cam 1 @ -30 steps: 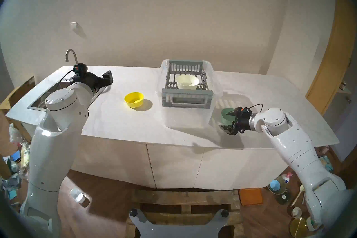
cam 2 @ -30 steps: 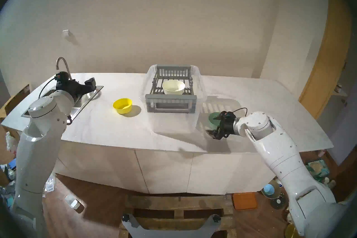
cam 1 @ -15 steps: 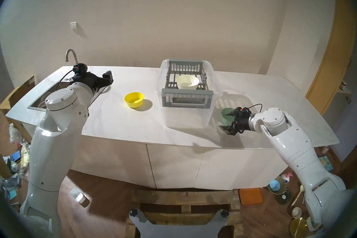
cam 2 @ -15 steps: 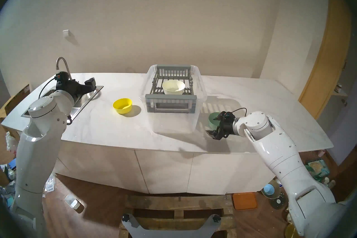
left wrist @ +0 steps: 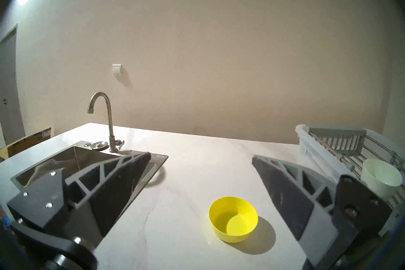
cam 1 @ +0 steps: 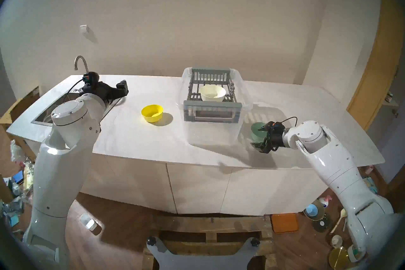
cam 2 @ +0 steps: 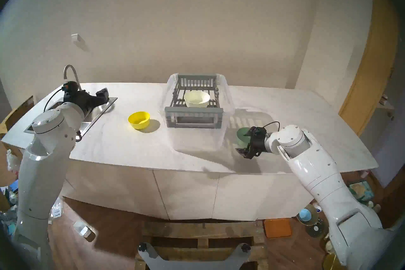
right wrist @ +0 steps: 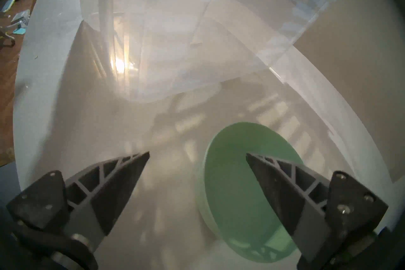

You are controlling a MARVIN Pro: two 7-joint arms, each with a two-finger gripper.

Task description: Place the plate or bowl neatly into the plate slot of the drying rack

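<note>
The grey drying rack [cam 1: 212, 105] sits on top of a clear plastic tub [cam 1: 213, 134] at the back centre of the counter. A cream bowl [cam 1: 212, 93] stands upright on the rack's ribbed bars, whose gaps are the plate slots [cam 1: 195, 96]. A yellow bowl [cam 1: 152, 113] stands on the counter left of the tub. A green bowl [cam 1: 255, 132] stands right of the tub. My right gripper [cam 1: 256, 137] is open and straddles its near rim. In the right wrist view one finger [right wrist: 274, 177] is over the green bowl [right wrist: 232, 179]. My left gripper [cam 1: 121, 89] is open and empty by the sink.
A steel sink [cam 1: 47, 109] with a curved faucet [cam 1: 80, 62] is set in the counter's left end. The tub wall [right wrist: 175, 43] stands close ahead of the right gripper. The floor around the counter holds clutter.
My right gripper has shifted slightly to the right at the green bowl and stays open. The left arm and the bowls have not moved.
</note>
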